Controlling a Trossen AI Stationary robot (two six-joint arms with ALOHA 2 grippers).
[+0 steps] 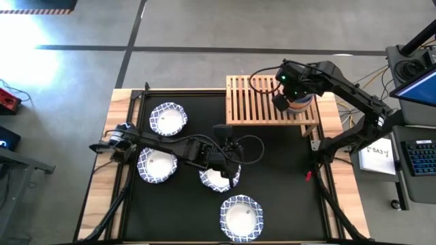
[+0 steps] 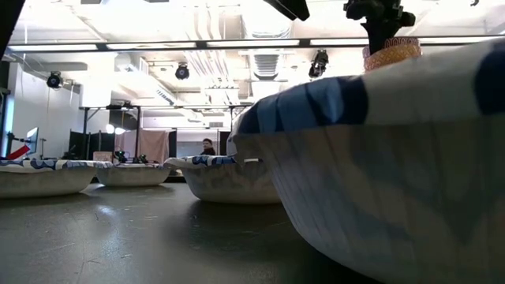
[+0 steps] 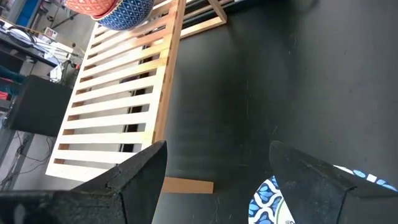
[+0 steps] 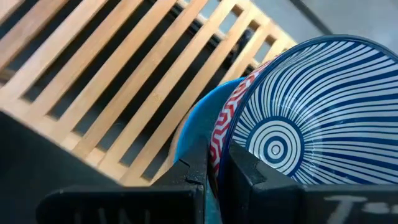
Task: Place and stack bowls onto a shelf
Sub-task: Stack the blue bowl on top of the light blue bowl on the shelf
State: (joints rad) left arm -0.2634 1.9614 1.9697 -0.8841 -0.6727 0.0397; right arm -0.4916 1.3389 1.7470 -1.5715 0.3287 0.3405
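Note:
The light-wood slatted shelf (image 1: pixel 262 102) stands at the table's far edge. A stack of small bowls (image 1: pixel 302 103) sits on its right end; the top one has a red-patterned outside and a blue-striped inside (image 4: pixel 311 124), nested in a light blue bowl (image 4: pixel 189 134). My right gripper (image 1: pixel 283 101) is shut on the top bowl's rim. My left gripper (image 1: pixel 226 134) is open and empty over the mat, between the shelf and a white blue-rimmed bowl (image 1: pixel 219 178). Three more white bowls (image 1: pixel 168 118) (image 1: pixel 158 165) (image 1: pixel 241 216) rest on the mat. My right gripper pinches the top bowl's rim (image 4: pixel 225 134) on its left side, one finger inside the bowl and one outside on the red-patterned wall. The fingers come from above, pointing down. The bowl sits upright, nested in the light blue bowl below it.
The shelf's left and middle slats (image 3: pixel 118 106) are bare. The black mat (image 1: pixel 279 177) has free room right of the white bowls. In the low view a white bowl (image 2: pixel 394 158) fills the near right. Equipment and a keyboard (image 1: pixel 422 153) lie beyond the table's right edge.

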